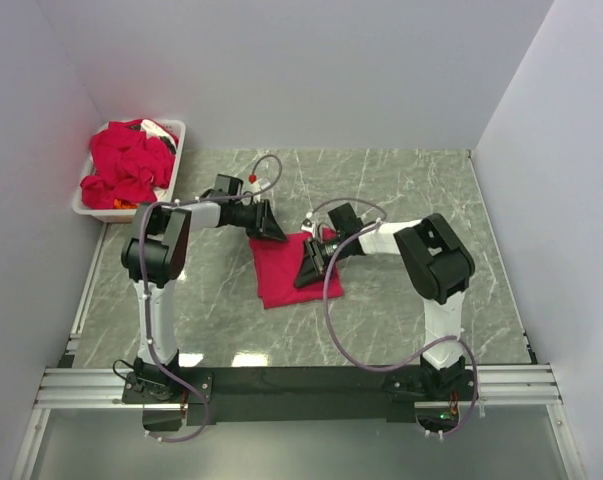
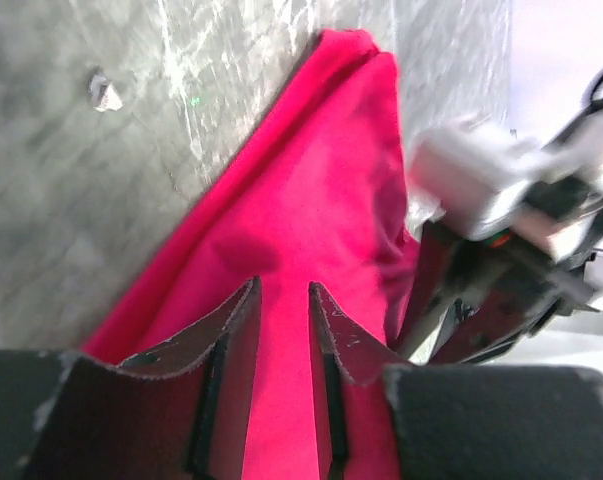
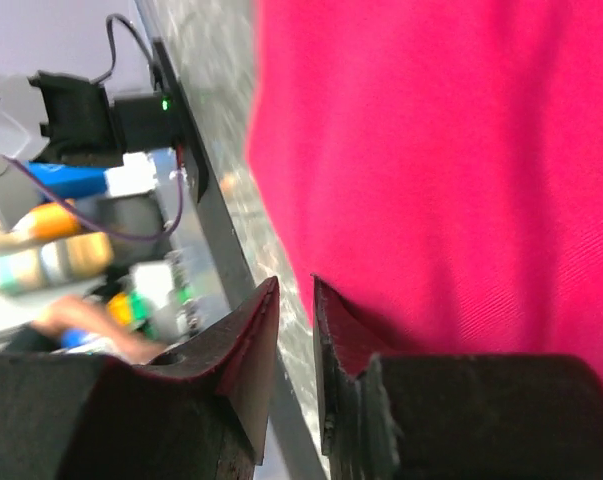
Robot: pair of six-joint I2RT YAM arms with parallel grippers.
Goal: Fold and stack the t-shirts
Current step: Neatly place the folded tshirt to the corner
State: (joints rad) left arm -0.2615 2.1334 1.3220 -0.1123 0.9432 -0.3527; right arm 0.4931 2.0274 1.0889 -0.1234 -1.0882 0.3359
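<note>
Left fingers (image 2: 284, 285) hover narrowly parted over the folded crimson-red thin-fabric t-shirt (image 1: 291, 268), grip unclear; right fingers (image 3: 295, 282) sit released at its edge. A one-sided tug could undo the fold.

Left arm (image 1: 164, 245) and right arm (image 1: 433, 258) bent inward, both wrists held low.
The left arm rose from its base, folded at the elbow and stretched rightward, its left gripper (image 1: 269, 226) angled down; the right arm mirrored it, reaching leftward with the right gripper (image 1: 309, 270) tipped downward, near the other but apart. On each gripper the 2 fingers (image 2: 236, 330) stood a narrow gap apart.
</note>
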